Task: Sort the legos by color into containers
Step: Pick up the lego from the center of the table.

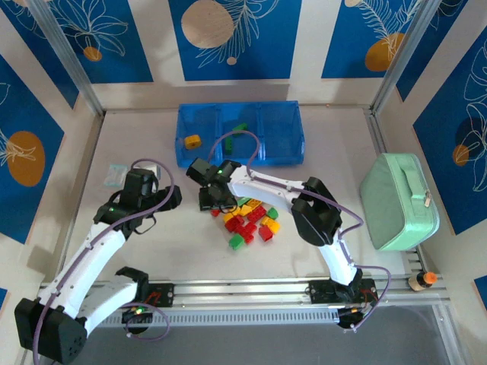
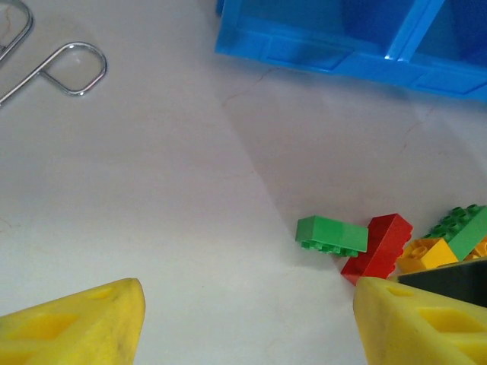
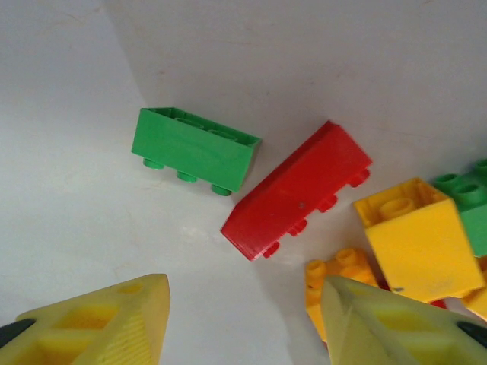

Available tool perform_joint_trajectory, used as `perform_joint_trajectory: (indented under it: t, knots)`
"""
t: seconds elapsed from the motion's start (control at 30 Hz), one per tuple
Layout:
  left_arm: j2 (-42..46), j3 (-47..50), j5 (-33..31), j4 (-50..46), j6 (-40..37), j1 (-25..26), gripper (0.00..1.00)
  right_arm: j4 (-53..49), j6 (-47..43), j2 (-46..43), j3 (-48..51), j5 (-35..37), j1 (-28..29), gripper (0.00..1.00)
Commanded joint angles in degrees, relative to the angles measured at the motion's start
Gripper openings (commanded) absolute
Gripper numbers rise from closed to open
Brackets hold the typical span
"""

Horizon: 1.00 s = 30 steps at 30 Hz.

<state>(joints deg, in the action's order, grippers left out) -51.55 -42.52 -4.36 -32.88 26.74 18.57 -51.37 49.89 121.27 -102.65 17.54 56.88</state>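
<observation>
Hovering over the left fringe of the legos (image 1: 251, 220), the right hand (image 1: 214, 199) sits close to the left hand (image 1: 172, 197), which reaches in from the left. From above I cannot tell how wide either stands. The pile lies mid-worktop (image 1: 144, 129). The tray (image 1: 240, 107) at the far edge holds an orange brick (image 1: 192, 141) in its left compartment and a green piece (image 1: 240, 126) in the middle one. With both hands at one fringe, a knock between them is the plain risk.

On the left wrist view, the left hand (image 2: 251, 334) is spread and empty, its fingers (image 2: 72, 327) above bare worktop. A green brick (image 2: 332, 234) and a red brick (image 2: 378, 245) lie ahead, with the tray wall beyond. A dark shape at the right edge, probably the other hand, crowds the right finger. Driving forward could strike it or scatter the bricks.

On the right wrist view, the right hand (image 3: 243, 327) is spread and holds nothing. The green brick (image 3: 194, 148) and red brick (image 3: 297, 190) lie ahead of the fingertips, so close I cannot tell whether they touch. A yellow brick (image 3: 415, 239) and an orange one (image 3: 338, 277) sit at the right finger (image 3: 388, 319). Coming straight down could land that finger on the orange one. Closing could also trap two colours together, sending one to the wrong compartment.
</observation>
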Motion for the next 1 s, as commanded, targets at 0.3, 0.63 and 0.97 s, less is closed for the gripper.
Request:
perform_joint_trajectory:
  t: [0.3,0.63,0.97]
  knots:
    - [1.25,1.14,-0.3,-1.22,0.42,0.26,0.73,-7.25,6.67,5.46,-4.52,0.72,0.86,0.55]
    - [1.39,0.99,-0.84,-1.61,-0.11,0.36,0.73,-8.16,7.36,9.8,-6.64,1.98,0.33,0.55]
    - [0.84,1.83,-0.3,-0.26,0.11,0.29,0.73,-7.77,7.81,10.15,-5.23,3.4,-1.07,0.52]
